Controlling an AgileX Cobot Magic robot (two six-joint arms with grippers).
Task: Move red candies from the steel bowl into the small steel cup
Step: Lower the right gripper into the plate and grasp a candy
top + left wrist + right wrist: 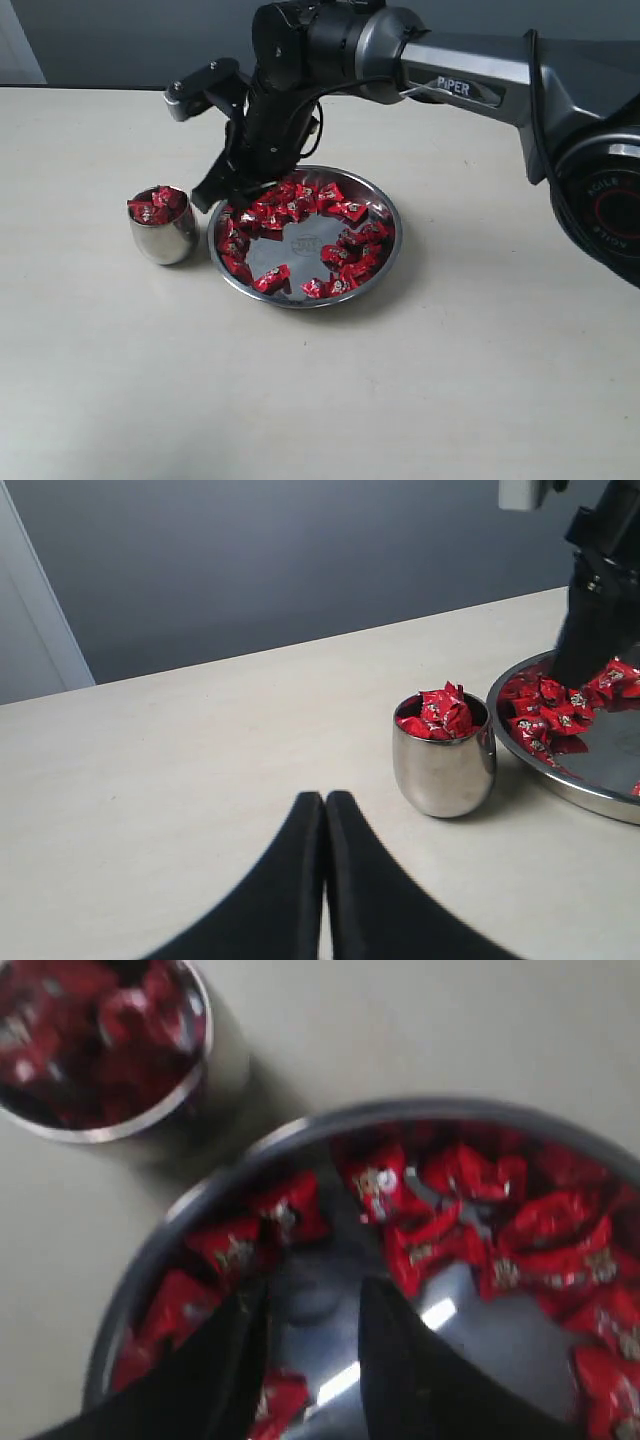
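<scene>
Nearest, the left gripper [325, 810] is closed on nothing, short of the cup [444, 770], which is heaped with red candies [440, 710]. Beside it, more ring the bowl [298, 262]. The right gripper [315, 1295] stands parted and empty over bare bowl floor. Candies judged light, crinkly, slippery: pinch one across its body. Beyond, the arm [500, 75] reads "PIPER"; the bowl's stamp is illegible.

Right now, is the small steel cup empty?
No, red candies are piled in the small steel cup up to its rim.

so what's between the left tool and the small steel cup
Nothing: only bare tabletop lies between the left tool and the small steel cup, seen in the left wrist view.
</scene>
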